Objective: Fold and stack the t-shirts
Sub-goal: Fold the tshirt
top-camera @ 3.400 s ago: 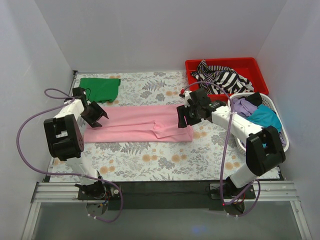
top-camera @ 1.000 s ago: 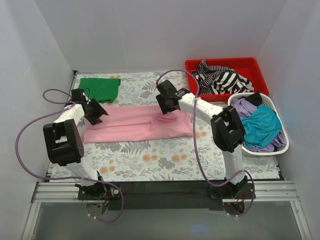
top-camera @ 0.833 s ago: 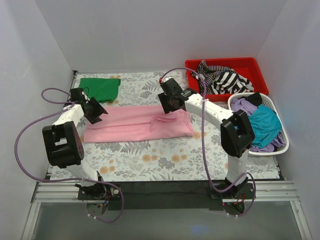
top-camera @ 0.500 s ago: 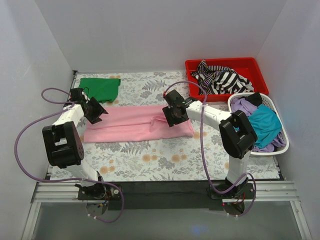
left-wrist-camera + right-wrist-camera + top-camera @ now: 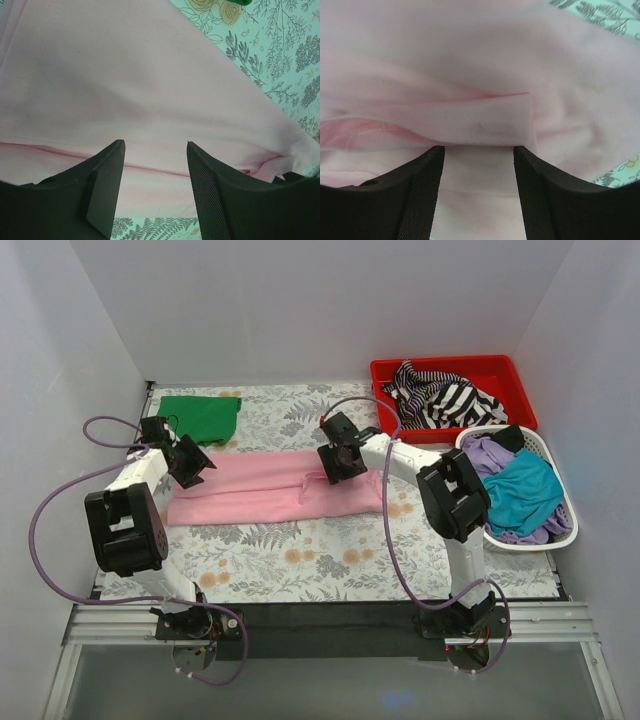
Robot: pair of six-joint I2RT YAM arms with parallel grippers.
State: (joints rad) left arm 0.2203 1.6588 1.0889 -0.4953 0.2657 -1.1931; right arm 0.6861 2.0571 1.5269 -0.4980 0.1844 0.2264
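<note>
Both claws spread over the long pink t-shirt on the flowered table.

Top view: the pink t-shirt (image 5: 255,488) lies as a long strip across the floral tablecloth (image 5: 300,555), with the left gripper (image 5: 192,462) at its left end and the right gripper (image 5: 338,462) over a raised fold right of the middle. A folded green t-shirt (image 5: 200,418) lies behind, apart. A striped shirt (image 5: 445,398) fills the red bin (image 5: 445,362); the white basket (image 5: 562,502), beside the right arm's elbow, holds a teal shirt (image 5: 525,485) and a purple shirt (image 5: 487,452). Left wrist: jaws apart, nothing between, pink cloth below. Right wrist: jaws released, a doubled flap (image 5: 490,125) just ahead.
</note>
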